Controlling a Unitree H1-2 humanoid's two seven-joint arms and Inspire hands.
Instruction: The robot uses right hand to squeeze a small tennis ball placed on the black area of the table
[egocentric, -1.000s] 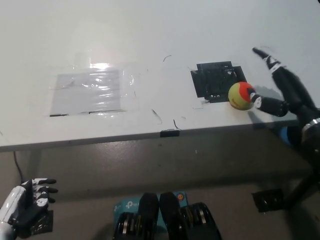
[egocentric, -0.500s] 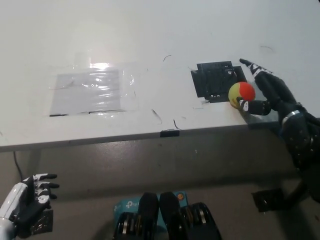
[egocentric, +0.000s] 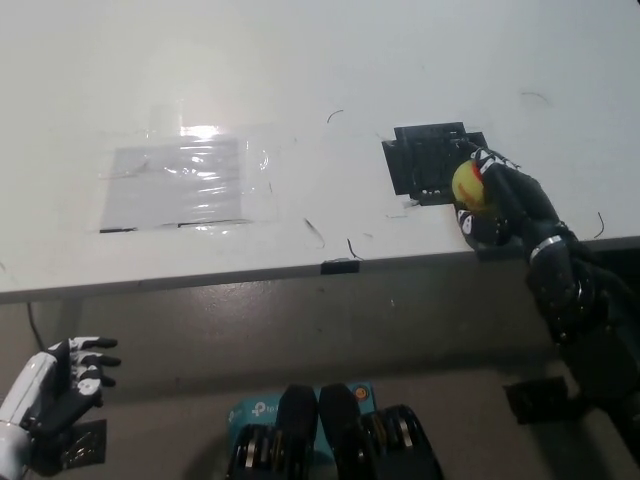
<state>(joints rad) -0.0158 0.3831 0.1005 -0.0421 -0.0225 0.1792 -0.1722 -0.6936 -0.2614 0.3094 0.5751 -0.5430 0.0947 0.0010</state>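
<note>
Right hand (egocentric: 505, 205) now open around tennis ball (egocentric: 468, 186), beside black area (egocentric: 425, 160), left hand (egocentric: 55, 392) spread below table (egocentric: 300, 60)

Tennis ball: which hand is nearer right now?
Right. The black right hand is open around the tennis ball at the edge of the black patch. The white left hand hangs below the table edge, far off at lower left.

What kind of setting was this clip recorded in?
Probably a lab or test bench: a bare white table marked with a black taped patch and a clear plastic sheet, where the right hand is open around a tennis ball.
</note>
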